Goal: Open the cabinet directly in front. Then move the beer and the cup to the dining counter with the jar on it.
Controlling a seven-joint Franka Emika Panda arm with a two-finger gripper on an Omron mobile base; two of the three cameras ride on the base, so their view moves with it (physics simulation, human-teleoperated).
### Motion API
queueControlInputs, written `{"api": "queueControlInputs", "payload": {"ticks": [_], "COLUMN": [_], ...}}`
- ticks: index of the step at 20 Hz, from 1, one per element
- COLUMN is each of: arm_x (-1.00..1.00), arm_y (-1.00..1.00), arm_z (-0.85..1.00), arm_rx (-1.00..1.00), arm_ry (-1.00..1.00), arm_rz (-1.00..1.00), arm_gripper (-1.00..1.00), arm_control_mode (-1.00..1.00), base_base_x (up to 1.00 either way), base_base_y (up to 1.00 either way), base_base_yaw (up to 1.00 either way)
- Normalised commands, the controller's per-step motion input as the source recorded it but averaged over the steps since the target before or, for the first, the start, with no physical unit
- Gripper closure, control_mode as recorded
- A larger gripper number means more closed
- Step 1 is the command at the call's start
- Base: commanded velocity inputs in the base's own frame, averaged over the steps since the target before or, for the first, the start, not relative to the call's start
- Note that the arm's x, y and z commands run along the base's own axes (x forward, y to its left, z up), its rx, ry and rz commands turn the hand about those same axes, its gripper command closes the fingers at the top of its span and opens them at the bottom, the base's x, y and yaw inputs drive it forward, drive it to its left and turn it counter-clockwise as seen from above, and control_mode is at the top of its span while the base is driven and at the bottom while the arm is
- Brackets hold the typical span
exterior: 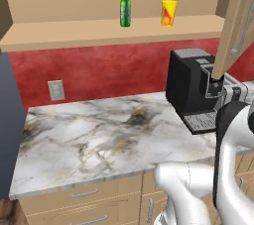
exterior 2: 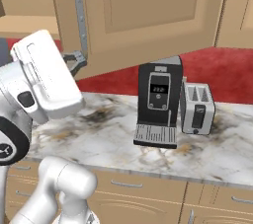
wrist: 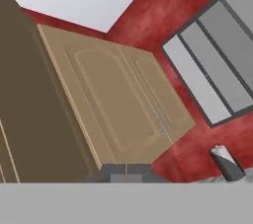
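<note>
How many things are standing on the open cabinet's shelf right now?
2. The beer stands toward the middle of the shelf, and the cup stands apart from it on its right. The swung-open door may hide more at the far right.

**Open door and arm cover part of the worktop**

Beside the coffee machine (exterior: pixel 191 87), the toaster (exterior: pixel 237 90) is half hidden behind the swung-open cabinet (exterior: pixel 238 16) door and the arm in the left base view. That door runs off the top edge, its handle (exterior 2: pixel 80 13) cut short above. The beer (exterior: pixel 125 6) label is too small to read. Left of the coffee machine, drawers run off the bottom edge.
</note>
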Motion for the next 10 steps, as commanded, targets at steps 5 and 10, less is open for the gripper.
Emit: {"api": "queueControlInputs", "payload": {"ticks": [5, 10], "arm_x": [-0.57, -0.06], "arm_y": [0.92, 1.00], "arm_z": [0.00, 0.00], "arm_rx": [-0.02, -0.13], "arm_ry": [0.01, 0.05], "arm_rz": [0.00, 0.00], "arm_gripper": [-1.00, -1.00], "arm_control_mode": [-1.00, -1.00], "base_base_x": [0.00, 0.00], "base_base_y": [0.00, 0.00], "base_base_yaw": [0.00, 0.00]}}
